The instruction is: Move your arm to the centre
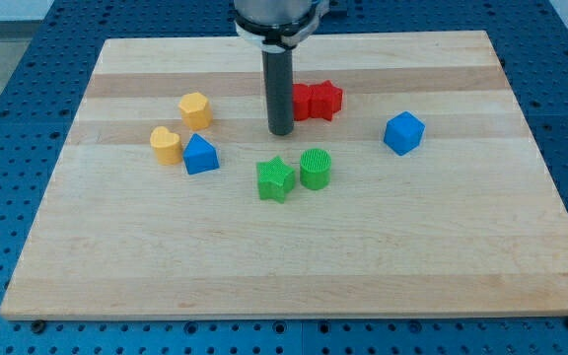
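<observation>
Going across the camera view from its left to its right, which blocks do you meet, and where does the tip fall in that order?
yellow heart block → yellow block → blue block → green star block → my tip → green cylinder block → red block → blue cube block.

Lighting: bright, even, overhead. Shadows: short, soft, hugging each block's base on the wooden board [294, 256]. Glare: faint sheen near the board's top edge. Focus: sharp throughout; no edge distortion.
</observation>
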Robot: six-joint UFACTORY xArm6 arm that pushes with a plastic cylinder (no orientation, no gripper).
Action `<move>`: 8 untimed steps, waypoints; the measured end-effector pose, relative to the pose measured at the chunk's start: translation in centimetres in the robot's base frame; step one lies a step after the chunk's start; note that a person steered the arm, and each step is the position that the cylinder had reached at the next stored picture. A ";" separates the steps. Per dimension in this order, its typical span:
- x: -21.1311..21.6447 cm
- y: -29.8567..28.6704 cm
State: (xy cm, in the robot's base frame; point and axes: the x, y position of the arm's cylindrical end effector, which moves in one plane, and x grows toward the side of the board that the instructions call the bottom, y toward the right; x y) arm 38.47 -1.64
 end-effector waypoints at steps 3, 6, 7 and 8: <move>-0.3 0.2; -0.5 0.2; -0.9 0.2; -1.6 0.3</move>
